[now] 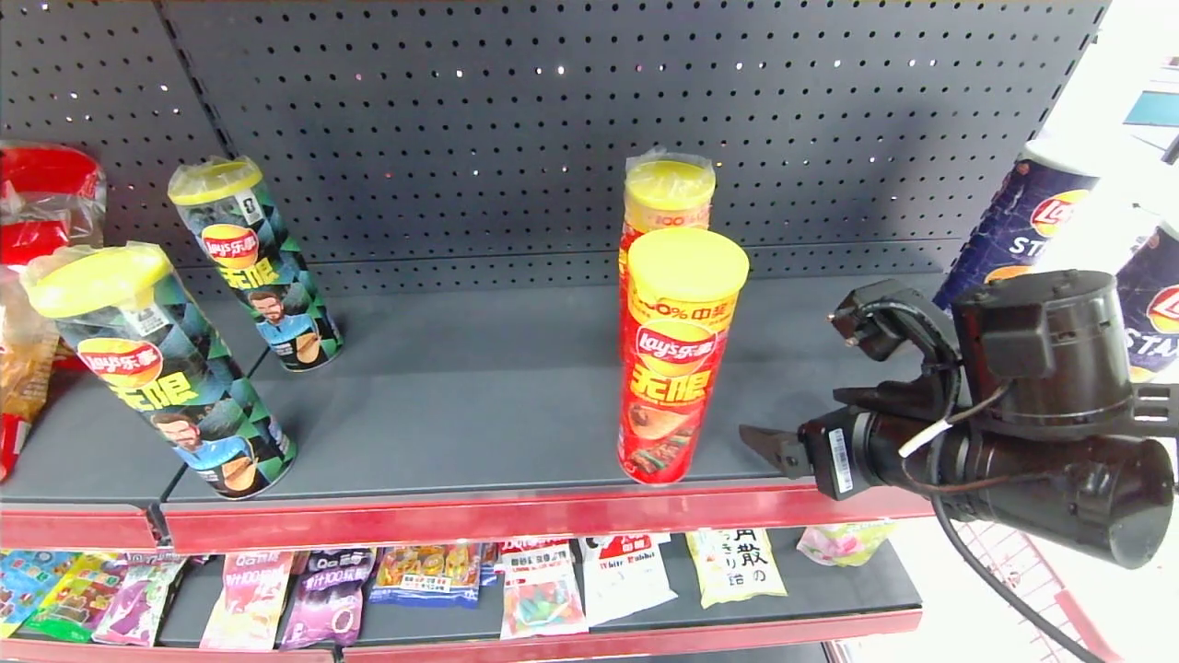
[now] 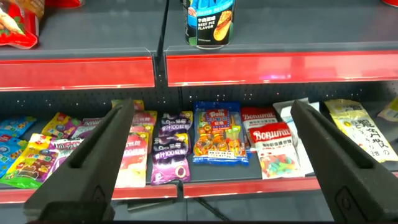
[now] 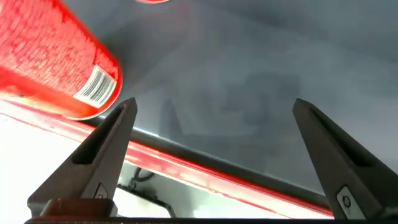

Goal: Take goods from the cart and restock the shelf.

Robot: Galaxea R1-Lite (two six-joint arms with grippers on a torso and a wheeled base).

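A red chip can (image 1: 677, 359) with a yellow lid stands upright near the front edge of the grey shelf (image 1: 479, 396), with a second red can (image 1: 668, 198) right behind it. My right gripper (image 1: 799, 422) hovers open and empty just right of the front can, at the shelf's red lip. In the right wrist view the red can (image 3: 56, 56) lies to one side of the open right gripper (image 3: 214, 106), apart from both fingers. My left gripper (image 2: 211, 106) is open and empty, low down, facing the lower shelf of snack bags (image 2: 217, 134).
Two green-and-black chip cans (image 1: 258, 262) (image 1: 161, 368) stand at the shelf's left. Red snack packs (image 1: 41, 198) sit at the far left. Blue chip cans (image 1: 1022, 221) rise at the right, beyond the shelf end, above red cart wire (image 1: 1041, 580). Bare shelf lies between the can groups.
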